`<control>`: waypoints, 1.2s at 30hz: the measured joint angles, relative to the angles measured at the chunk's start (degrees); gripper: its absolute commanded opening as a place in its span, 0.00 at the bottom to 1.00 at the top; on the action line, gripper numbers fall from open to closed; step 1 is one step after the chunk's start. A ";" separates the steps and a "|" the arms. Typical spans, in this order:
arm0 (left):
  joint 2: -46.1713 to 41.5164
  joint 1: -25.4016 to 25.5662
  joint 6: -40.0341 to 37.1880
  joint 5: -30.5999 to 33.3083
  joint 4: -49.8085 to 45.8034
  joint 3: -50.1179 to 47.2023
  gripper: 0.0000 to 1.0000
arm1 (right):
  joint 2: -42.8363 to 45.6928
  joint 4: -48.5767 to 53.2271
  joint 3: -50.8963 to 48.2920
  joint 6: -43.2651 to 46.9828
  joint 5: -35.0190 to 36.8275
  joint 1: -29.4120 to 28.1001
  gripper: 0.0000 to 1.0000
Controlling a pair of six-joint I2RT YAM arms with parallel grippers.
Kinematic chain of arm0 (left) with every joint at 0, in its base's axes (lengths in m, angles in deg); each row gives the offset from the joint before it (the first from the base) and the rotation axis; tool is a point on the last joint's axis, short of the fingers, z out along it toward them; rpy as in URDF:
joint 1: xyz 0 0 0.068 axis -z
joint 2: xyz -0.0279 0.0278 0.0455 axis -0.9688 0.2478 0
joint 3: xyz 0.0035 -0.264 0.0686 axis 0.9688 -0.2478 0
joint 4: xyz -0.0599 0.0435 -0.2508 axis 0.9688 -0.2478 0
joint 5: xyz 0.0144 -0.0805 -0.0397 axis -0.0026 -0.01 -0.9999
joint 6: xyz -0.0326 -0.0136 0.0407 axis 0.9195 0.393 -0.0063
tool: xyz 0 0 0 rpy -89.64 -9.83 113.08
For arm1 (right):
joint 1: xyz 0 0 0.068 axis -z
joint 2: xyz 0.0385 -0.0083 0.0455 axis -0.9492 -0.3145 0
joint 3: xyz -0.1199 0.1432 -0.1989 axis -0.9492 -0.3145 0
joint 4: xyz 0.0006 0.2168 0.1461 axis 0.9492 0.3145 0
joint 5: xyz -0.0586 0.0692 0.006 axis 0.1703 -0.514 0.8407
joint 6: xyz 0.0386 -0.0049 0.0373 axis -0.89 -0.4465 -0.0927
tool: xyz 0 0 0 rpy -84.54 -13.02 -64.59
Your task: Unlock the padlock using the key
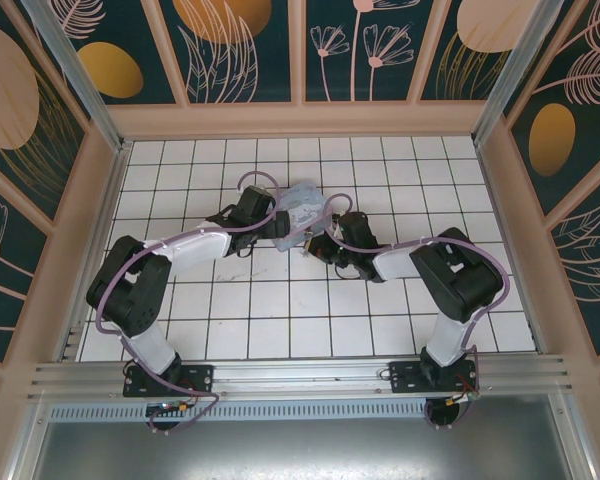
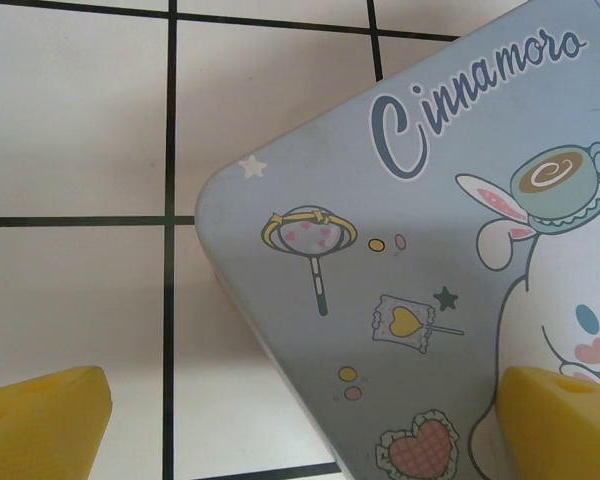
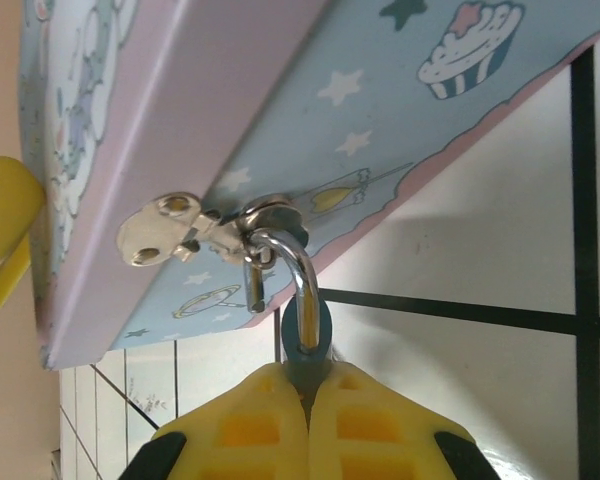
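The right pincer [image 3: 308,390] is clamped on the padlock [image 3: 305,335], which juts straight ahead from its fingertips, long axis in line with them, shackle through the hasp [image 3: 170,235] of the tin box [image 3: 430,120], while the left pincer [image 2: 300,420] gapes wide astride its corner.

Left arm [image 1: 170,255] and right arm [image 1: 450,275]: white links, black joints, a purple cable [image 1: 255,176] along each, black bases [image 1: 167,380] on the aluminium rail [image 1: 300,375], yellow end effector fingers [image 2: 45,420].
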 measured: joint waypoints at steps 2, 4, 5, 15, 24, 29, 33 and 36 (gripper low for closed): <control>0.11 0.00 0.00 0.02 0.17 0.00 0.98 | 0.00 -0.76 -0.17 -0.96 -0.37 0.20 0.00; 0.15 0.00 0.02 0.07 0.26 0.00 0.99 | 0.00 -1.53 -0.42 -1.62 -0.61 0.31 0.00; 0.15 0.00 0.00 0.09 0.28 0.00 0.99 | 0.00 -1.95 -0.52 -2.10 -0.66 0.33 0.00; 0.39 0.07 0.00 0.13 0.92 -0.02 0.99 | 0.00 -6.78 -2.89 -5.03 -0.81 1.81 0.00; 0.63 0.17 0.00 -0.04 1.42 -0.02 0.99 | -0.50 -9.49 -3.98 -6.51 -0.79 1.84 0.00; 0.79 0.17 0.02 -0.22 1.57 -0.02 0.98 | -1.97 -10.67 -3.91 -6.99 -0.79 1.84 0.00; 1.31 0.17 0.09 -0.52 2.80 -0.02 0.99 | -2.97 -14.56 -4.61 -7.67 -0.87 3.21 0.00; 1.70 0.24 0.22 -1.09 3.76 -0.02 0.99 | -3.48 -18.23 -5.29 -8.63 -1.01 4.11 0.00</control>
